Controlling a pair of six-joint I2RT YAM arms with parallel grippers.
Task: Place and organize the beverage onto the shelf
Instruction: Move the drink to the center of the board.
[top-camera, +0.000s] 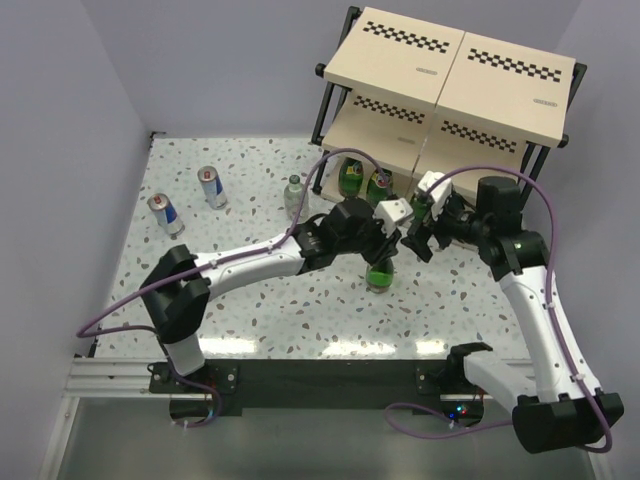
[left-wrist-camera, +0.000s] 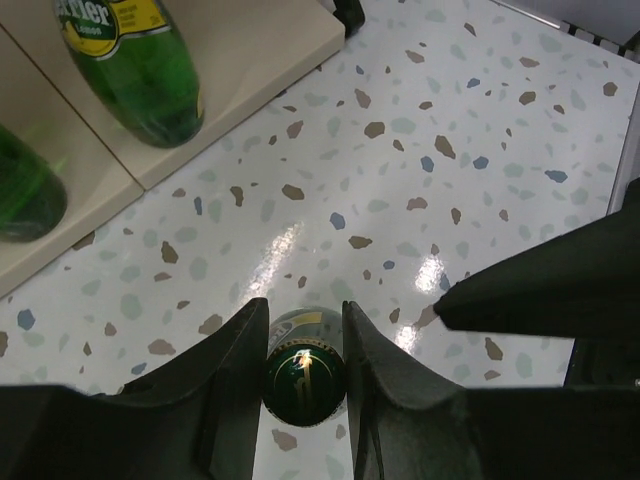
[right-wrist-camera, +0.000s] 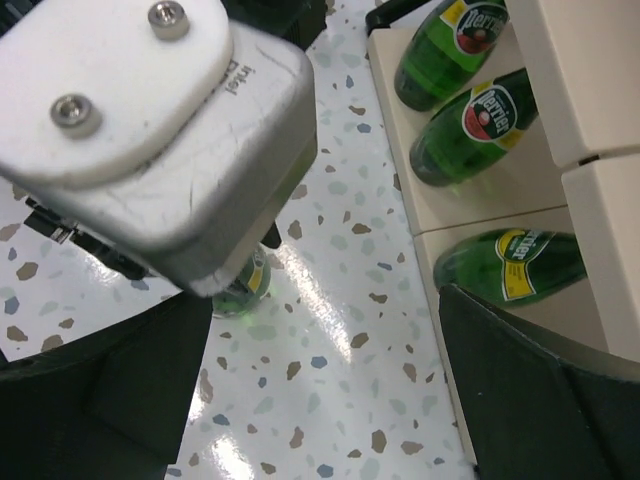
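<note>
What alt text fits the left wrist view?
The left gripper is shut on the neck of a green bottle, seen cap-first from above over a speckled table. Upper left, two more green bottles sit on the shelf, on its pale bottom board. A dark shape juts in at right.

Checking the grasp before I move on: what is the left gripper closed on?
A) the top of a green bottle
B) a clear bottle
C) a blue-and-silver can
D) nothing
A: the left wrist view shows the left gripper clamped on the cap end of the green bottle.
</note>
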